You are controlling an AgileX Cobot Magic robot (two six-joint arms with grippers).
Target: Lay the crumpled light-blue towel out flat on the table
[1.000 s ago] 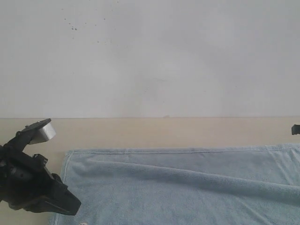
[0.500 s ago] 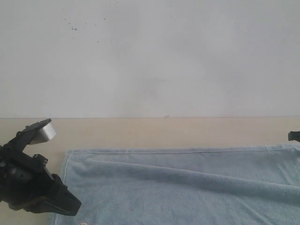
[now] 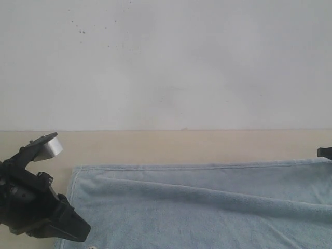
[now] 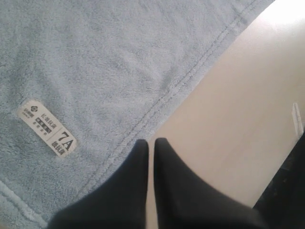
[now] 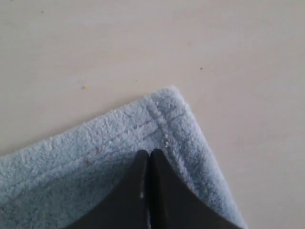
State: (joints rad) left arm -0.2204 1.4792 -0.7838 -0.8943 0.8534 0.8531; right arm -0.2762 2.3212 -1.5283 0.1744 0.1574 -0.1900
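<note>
Towel: the towel [image 3: 207, 212] lies on the bench [image 3: 155, 145], opened out nearly to its full shape. Its far hem [image 3: 197, 167] runs straight along the wall [image 3: 166, 62] side.
Fold: one long soft fold [image 3: 207, 193] crosses the cloth from left to right. We judge this ridge to be the last of the crumpling.
Left gripper: the left gripper [image 4: 150, 143] has its fingers pressed together, tips at the side hem close to the tag [image 4: 47, 126]. One finger is over cloth, the other over bare bench. We cannot tell whether any cloth is nipped between them.
Right gripper: the right gripper [image 5: 147, 153] is also pressed together, tips over the cloth just inside a corner at the towel's right end. Here too we cannot tell whether it has hold of the cloth.
Why so placed: we take it that the grippers sit at opposite ends so the cloth can be drawn taut between them and the ridge pulled out.
Progress: close to done, in our judgement.
Risk: a one-sided pull could skew the straight hem.
</note>
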